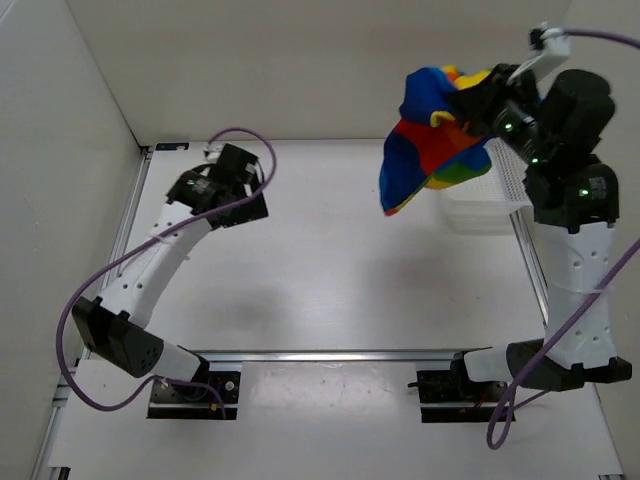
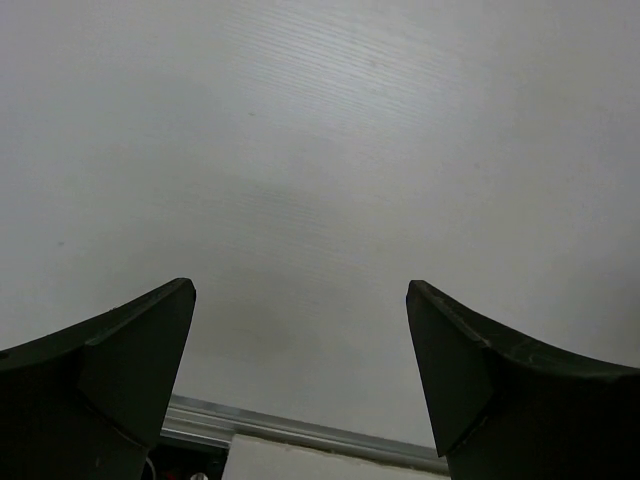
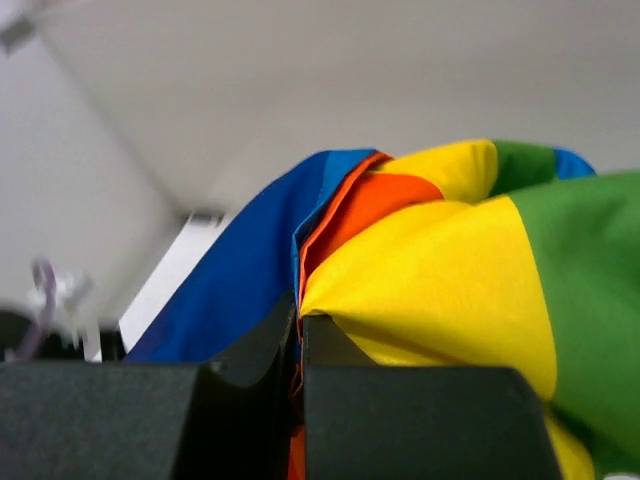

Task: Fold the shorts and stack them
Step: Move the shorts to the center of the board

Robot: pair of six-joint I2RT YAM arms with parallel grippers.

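Right end effector (image 1: pixel 478 105), seen from the top external camera, is clamped on a bunch of the shorts (image 1: pixel 430 140) and holds them high, above the far right corner of the desk (image 1: pixel 330 270). The cloth hangs in a crumpled, striped lump, clear of the desk, just in front of the white mesh basket (image 1: pixel 490 195). Left end effector (image 1: pixel 240 205) hovers over the far left part of the desk, well apart from the shorts.

Left wrist view: the left end effector (image 2: pixel 300 300) has its fingers wide apart, with only bare desk (image 2: pixel 320 150) between them.

Right wrist view: the right end effector (image 3: pixel 300 340) has its fingers pressed together on a fold of the shorts (image 3: pixel 440 280), where blue, orange and yellow stripes meet. The rest of the cloth billows up and to the right.

By my reading, the step in hand is carrying the garment to a working spot, and no folding has begun. The next move calls for lowering the shorts onto the open middle of the desk. The idle left end effector should then take a second edge, so the cloth can be drawn out flat before any fold. Which edge is pinched now cannot be told.
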